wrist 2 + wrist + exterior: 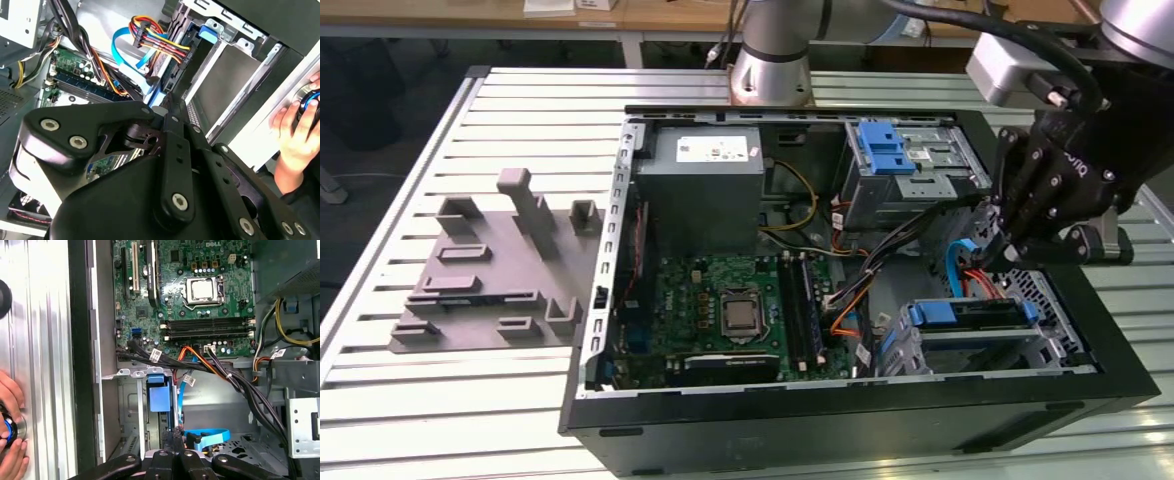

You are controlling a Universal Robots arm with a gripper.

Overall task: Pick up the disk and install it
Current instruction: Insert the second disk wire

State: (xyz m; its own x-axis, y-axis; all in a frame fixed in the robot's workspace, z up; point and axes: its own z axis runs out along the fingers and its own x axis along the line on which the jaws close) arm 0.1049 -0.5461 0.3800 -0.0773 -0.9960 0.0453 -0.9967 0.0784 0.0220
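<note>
Blue plastic frames the disk [970, 316], which stands on edge in the lower bay at the near corner of the computer case [854, 425], on the exterior view's right, apparently lined up with the bay rails for seating. The gripper [991, 262] hangs just above the bay's far edge, its fingers drawn narrow with nothing visible between them. The case also holds a motherboard [727, 310], a grey power supply [707, 185] and a blue-latched drive cage [907, 160].

Disk [160, 399] mostly hidden in its bay; hand [11, 430] cut off at the frame edge.
</note>
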